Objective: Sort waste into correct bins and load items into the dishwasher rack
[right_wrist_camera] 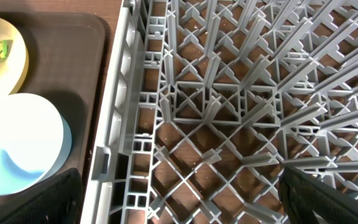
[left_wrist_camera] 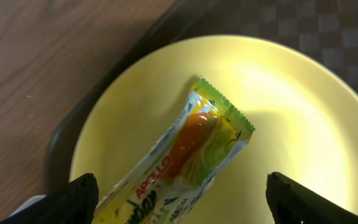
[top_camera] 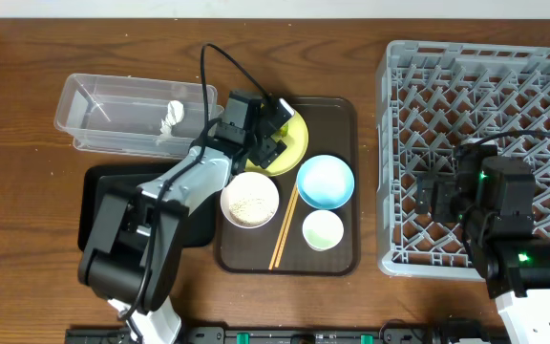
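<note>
The green-and-orange snack wrapper [left_wrist_camera: 191,149] lies flat on the yellow plate [left_wrist_camera: 291,93]. My left gripper [left_wrist_camera: 182,205] hangs just above it, open wide, with the wrapper's near end between the fingers and nothing gripped. From overhead the left gripper [top_camera: 280,132] covers part of the plate [top_camera: 299,143]. The tissue wad [top_camera: 172,117] sits in the clear tub [top_camera: 113,110]. The black tray [top_camera: 103,191] is partly under my left arm. My right gripper [right_wrist_camera: 179,205] is open and empty above the grey rack [right_wrist_camera: 229,106].
On the brown serving tray [top_camera: 337,119] stand a white bowl of rice scraps [top_camera: 249,199], a light-blue bowl [top_camera: 325,182] and a small cup [top_camera: 322,229]. Chopsticks [top_camera: 285,229] lie between them. The rack [top_camera: 485,86] fills the right side.
</note>
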Available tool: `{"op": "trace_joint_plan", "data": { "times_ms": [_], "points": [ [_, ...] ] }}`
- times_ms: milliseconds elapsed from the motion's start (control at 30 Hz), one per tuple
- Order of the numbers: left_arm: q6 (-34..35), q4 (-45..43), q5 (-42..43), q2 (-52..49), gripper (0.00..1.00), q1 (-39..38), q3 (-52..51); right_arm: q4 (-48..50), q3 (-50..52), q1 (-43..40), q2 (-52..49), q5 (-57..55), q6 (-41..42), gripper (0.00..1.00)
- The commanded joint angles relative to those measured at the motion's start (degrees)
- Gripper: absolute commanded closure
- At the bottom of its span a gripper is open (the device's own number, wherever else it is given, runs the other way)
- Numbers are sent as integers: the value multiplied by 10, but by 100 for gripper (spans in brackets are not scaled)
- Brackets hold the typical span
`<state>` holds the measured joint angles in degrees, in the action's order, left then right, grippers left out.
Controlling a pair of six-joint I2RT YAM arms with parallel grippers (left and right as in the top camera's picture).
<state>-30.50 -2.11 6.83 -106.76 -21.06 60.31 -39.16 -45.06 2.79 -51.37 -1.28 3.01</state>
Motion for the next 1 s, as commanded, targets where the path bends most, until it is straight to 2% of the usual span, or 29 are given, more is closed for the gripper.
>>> {"op": "trace_joint_plan", "data": {
  "times_ms": [0,500,533,600,733,833,967],
  "points": [
    [-8,-12,-7,-17,11,1,8,1,-12,-6,0,0,6,1],
    [-7,-21,-16,-64,11,1,8,-2,-12,-6,0,0,6,1],
    [-3,-18,-16,-64,13,1,8,-3,-12,-6,0,0,6,1],
    [6,-14,-16,-63,20,1,8,-4,-12,-6,0,0,6,1],
    [23,0,-16,-58,52,1,8,-4,-12,-6,0,0,6,1],
    [23,15,-15,-50,71,1,8,-4,-12,-6,0,0,6,1],
    [25,39,-16,-21,89,1,8,-4,-12,-6,0,0,6,1]
  ]
}}
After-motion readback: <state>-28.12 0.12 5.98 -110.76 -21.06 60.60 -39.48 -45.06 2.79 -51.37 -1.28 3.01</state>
